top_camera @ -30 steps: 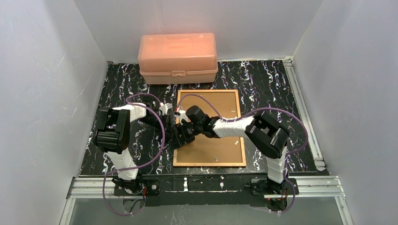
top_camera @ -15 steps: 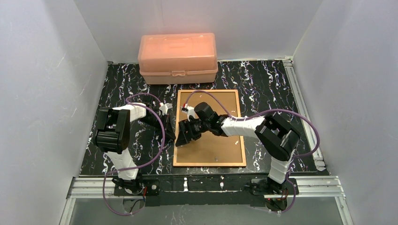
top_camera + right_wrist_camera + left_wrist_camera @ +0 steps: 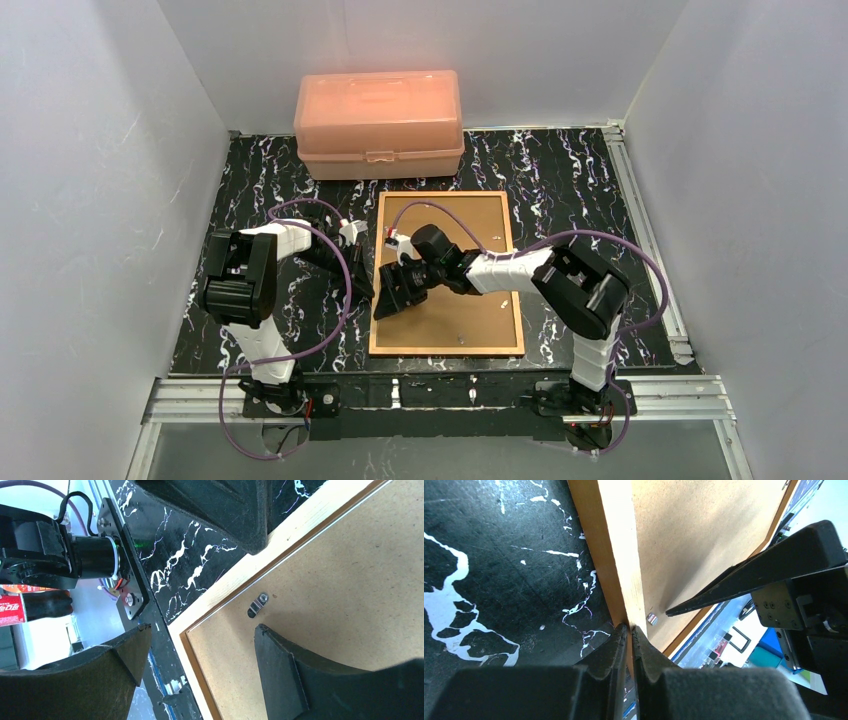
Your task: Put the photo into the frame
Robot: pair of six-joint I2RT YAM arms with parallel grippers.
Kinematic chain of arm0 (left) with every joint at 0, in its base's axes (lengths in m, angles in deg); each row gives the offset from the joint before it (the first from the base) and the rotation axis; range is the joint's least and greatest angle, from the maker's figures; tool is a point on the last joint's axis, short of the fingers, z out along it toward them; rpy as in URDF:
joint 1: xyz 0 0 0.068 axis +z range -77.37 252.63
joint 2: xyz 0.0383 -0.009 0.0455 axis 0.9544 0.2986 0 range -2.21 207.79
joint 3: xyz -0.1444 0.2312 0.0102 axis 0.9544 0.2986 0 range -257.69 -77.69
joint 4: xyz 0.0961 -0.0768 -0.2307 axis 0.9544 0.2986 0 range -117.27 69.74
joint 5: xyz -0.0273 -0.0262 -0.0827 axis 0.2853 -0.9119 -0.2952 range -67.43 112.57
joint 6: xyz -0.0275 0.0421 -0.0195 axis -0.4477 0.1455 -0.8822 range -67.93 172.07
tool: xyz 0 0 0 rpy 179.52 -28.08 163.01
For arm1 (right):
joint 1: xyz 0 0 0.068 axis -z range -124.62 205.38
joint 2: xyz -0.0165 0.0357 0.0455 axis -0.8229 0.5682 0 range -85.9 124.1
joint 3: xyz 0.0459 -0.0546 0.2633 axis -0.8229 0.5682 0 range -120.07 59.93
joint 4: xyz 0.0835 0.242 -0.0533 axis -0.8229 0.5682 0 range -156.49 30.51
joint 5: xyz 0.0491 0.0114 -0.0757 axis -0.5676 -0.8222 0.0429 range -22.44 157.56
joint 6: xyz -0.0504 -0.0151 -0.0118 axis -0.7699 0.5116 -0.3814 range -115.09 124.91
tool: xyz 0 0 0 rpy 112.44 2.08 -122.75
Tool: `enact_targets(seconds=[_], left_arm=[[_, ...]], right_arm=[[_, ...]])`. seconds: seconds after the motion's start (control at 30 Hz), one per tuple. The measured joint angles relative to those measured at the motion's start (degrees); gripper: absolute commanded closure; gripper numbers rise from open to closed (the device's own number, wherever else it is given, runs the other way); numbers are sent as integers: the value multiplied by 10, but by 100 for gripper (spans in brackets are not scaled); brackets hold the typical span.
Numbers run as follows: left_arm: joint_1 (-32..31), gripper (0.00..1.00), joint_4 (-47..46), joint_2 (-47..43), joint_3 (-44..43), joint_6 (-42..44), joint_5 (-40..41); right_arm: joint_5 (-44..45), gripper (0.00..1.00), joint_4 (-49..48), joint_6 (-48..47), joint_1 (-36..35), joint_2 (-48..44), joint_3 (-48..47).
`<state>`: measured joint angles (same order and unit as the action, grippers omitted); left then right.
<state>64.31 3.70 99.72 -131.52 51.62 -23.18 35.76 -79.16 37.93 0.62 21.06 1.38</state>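
The frame (image 3: 447, 351) was laid back-up on the black, white-veined bench (image 3: 560, 170), with its long sides running from the near edge towards the rear. Its thin orange-brown border was filled by a plain brown backing board (image 3: 485, 320). A pink plastic box (image 3: 378, 120) was set at the back of the bench, just beyond the frame's far end and apart from it.

The left fingers (image 3: 364, 292) were placed at the frame's left long side, about midway along it. In the left wrist view these fingers (image 3: 620, 642) were drawn shut, with their tips against the pale wooden edge of the frame. Whether that edge was raised off the bench could not be told.

The right fingers (image 3: 390, 298) were held over the left part of the backing board, just beside the left fingers. In the right wrist view they (image 3: 285, 670) were spread wide, with nothing between them but the board below. A small metal clip (image 3: 257, 604) was seen on the board by the frame's inner rim, near the tip of one right finger. Contact between the right fingers and the board could not be made out.
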Motion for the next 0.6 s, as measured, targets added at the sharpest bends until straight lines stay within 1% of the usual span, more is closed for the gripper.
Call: enact_targets(seconds=[0.6], left_arm=[[0, 96, 4, 0, -1, 0, 1]], right_arm=[[-14, 19, -42, 15, -8, 21, 2]])
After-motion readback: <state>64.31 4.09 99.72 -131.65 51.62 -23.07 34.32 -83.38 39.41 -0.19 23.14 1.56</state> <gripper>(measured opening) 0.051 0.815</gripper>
